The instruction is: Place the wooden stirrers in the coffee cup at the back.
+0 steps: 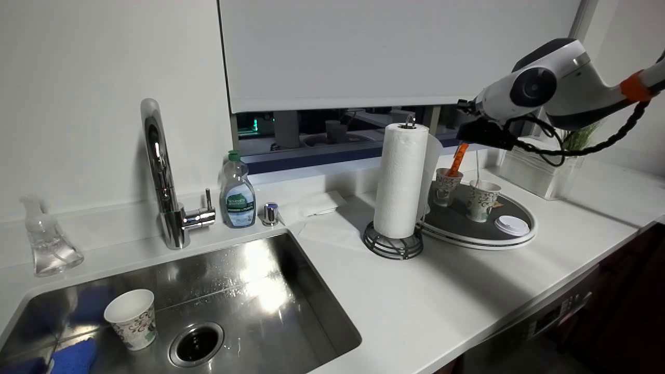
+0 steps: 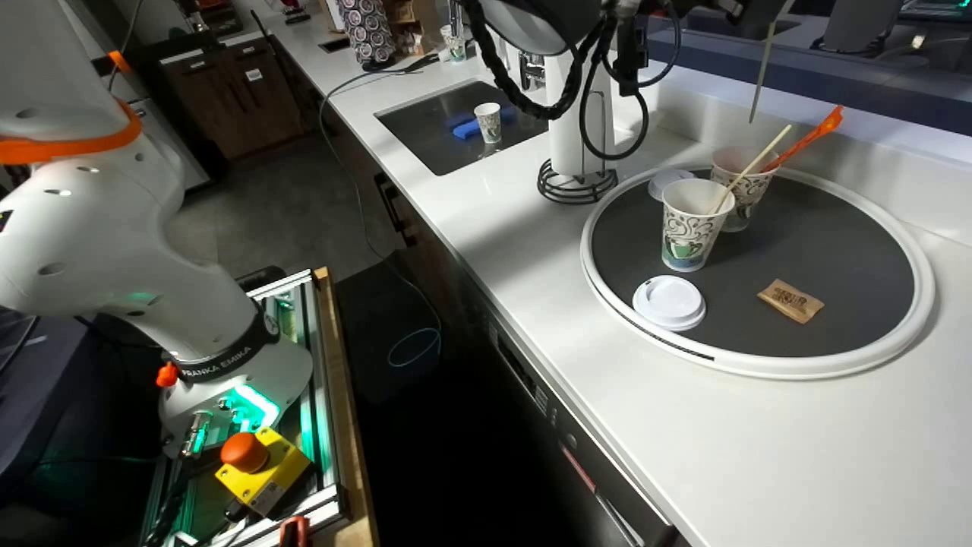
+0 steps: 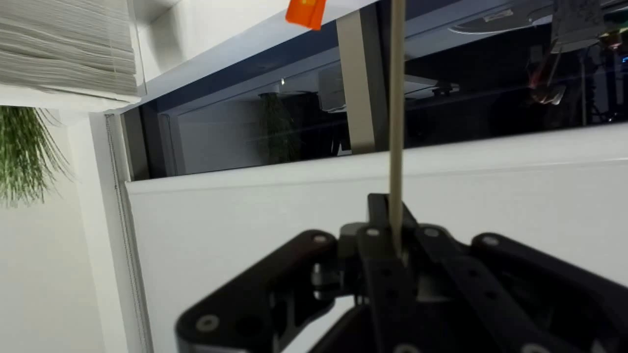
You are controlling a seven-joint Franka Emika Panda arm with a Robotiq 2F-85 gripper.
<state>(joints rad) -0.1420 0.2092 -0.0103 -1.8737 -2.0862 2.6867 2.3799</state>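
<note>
One wooden stirrer (image 3: 396, 122) is held by the hand (image 3: 391, 212), which is closed down to the stirrer's width; in the upper right of an exterior view it is seen hung slightly aslant, its free tip above the back cup (image 2: 748, 199), taken to be the goal, though whether the opening is truly below cannot be told; a second stirrer (image 2: 752, 169) is stood leaning in the front cup (image 2: 687, 241); a miss is judged the likeliest fault, since the held stirrer is gripped near its upper end and any small error would be swung wide at the tip; the mouth of the back cup is partly taken by an orange strip (image 2: 805, 140), on which the tip could be caught or turned aside; were the rim struck, the stirrer could be twisted in the grip, or the cup, seemingly light, could be tipped or slid across the tray (image 2: 843, 247); were the stirrer let go too high or off centre, it could be bounced out.
</note>
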